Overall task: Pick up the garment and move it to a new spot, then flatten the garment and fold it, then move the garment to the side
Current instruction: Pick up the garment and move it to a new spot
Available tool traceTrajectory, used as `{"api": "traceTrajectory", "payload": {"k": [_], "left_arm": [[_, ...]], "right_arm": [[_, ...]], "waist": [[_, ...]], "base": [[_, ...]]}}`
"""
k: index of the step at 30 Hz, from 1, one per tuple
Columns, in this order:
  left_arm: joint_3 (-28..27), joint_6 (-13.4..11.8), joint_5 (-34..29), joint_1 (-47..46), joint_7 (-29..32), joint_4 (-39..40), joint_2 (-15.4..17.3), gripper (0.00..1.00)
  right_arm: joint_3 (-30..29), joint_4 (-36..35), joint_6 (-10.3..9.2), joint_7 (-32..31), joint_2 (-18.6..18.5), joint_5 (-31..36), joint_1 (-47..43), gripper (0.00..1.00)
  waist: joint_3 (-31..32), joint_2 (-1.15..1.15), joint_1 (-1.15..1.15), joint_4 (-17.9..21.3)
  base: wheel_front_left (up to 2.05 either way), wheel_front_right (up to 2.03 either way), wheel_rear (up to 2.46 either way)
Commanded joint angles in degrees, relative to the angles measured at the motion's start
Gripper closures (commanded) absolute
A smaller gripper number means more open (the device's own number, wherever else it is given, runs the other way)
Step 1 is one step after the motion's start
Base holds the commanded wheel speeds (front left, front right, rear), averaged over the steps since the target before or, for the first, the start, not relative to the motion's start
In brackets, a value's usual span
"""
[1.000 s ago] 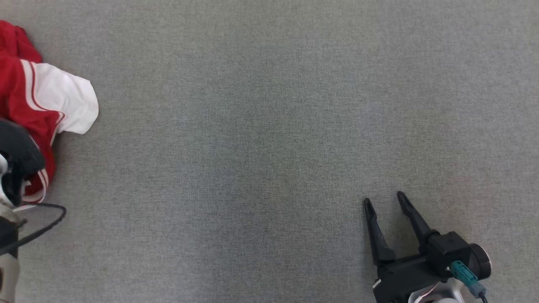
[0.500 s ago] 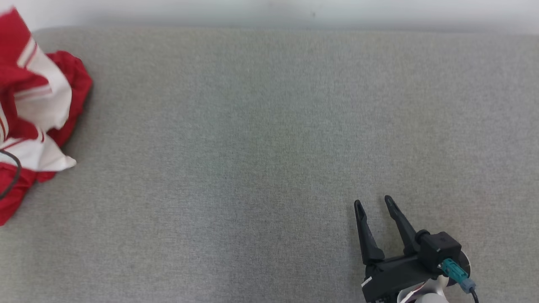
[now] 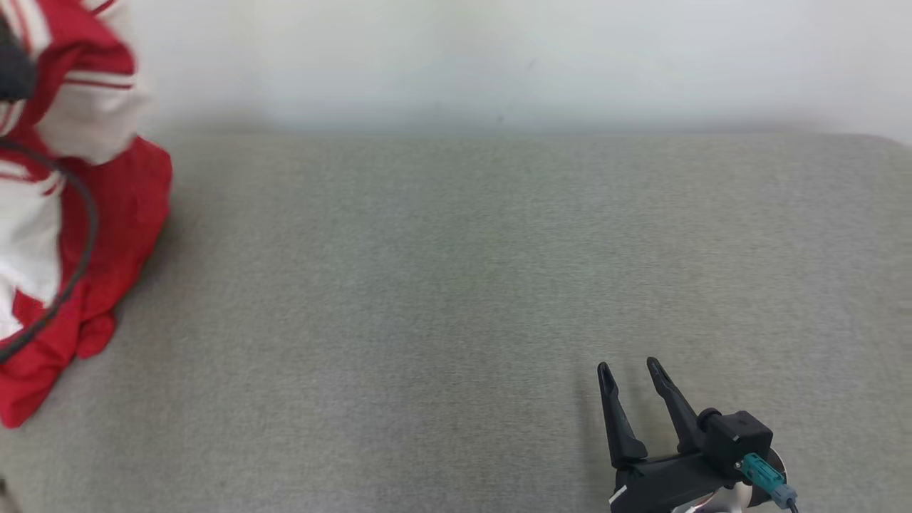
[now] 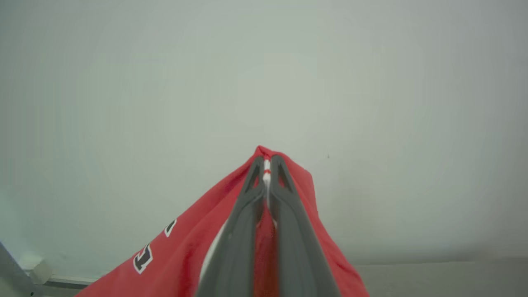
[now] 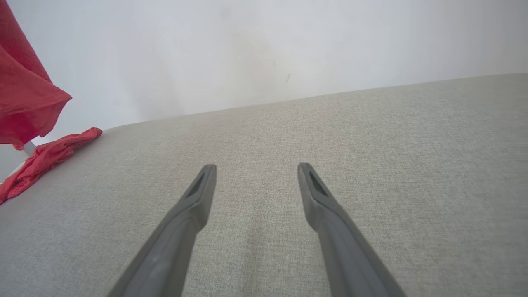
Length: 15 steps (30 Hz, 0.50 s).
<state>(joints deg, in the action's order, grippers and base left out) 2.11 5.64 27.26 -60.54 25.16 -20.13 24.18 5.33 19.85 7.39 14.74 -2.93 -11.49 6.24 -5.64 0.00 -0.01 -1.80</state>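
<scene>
- Left fingers (image 4: 252, 185) are pinched tight on a bunched fold of the garment (image 4: 185, 247). A thin strip of white and red cloth is squeezed between their tips, and they point at a pale wall (image 4: 264, 74).
- From that grip the red cloth drapes down on both sides of the fingers. Black lettering with a white outline (image 4: 142, 258) shows on the left drape (too little of it shows to read).
- In the head view the garment (image 3: 121, 214) is at the far left edge. It is red with white panels and thin stripes, and its upper part is raised in front of the wall (image 3: 499, 64).
- Its lower folds trail down onto the left end of the grey fabric-covered counter (image 3: 463, 285).
- A dark cable (image 3: 82, 214) curves across the front of the hanging cloth.
- Right fingers (image 3: 614, 413) stand spread apart and hold nothing. They sit low over the near right part of the counter, well apart from the garment, and point toward the far side.
- A teal connector (image 3: 759, 472) sits on the black body behind them.
- From the right wrist, those fingers (image 5: 198, 194) frame a bare grey stretch of counter (image 5: 371, 144).
- Far to the left there, one red corner of the garment (image 5: 24, 103) hangs in the air (blurred at its edge). Another part lies crumpled on the counter's left end.
</scene>
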Motion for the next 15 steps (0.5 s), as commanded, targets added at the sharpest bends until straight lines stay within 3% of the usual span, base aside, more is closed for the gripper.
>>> {"api": "traceTrajectory", "payload": {"k": [1, 9, 15], "left_arm": [[0.6, 0.4, 0.4, -0.8, 0.2, 1.3, -1.0, 1.0], [4.0, 0.7, 4.0, 0.3, 0.3, 9.7, -7.7, 1.0], [9.1, 0.9, 3.4, 3.7, 0.1, 13.0, -10.9, 1.0]], "right_arm": [[0.1, 0.0, 0.19, 0.4, 0.1, 0.2, 0.0, 0.0], [-1.6, -0.6, 0.19, 0.5, 0.1, 0.5, -0.4, 0.0], [-2.5, -1.3, 0.19, 0.5, 0.1, 0.9, -0.6, 0.0]], "waist": [[1.5, 0.0, 0.01, 3.4], [2.0, 0.0, 0.01, 9.9], [1.1, 0.0, 0.01, 13.5]], "base": [[0.0, 0.0, 0.0], [0.0, 0.0, 0.0], [0.0, 0.0, 0.0]]}}
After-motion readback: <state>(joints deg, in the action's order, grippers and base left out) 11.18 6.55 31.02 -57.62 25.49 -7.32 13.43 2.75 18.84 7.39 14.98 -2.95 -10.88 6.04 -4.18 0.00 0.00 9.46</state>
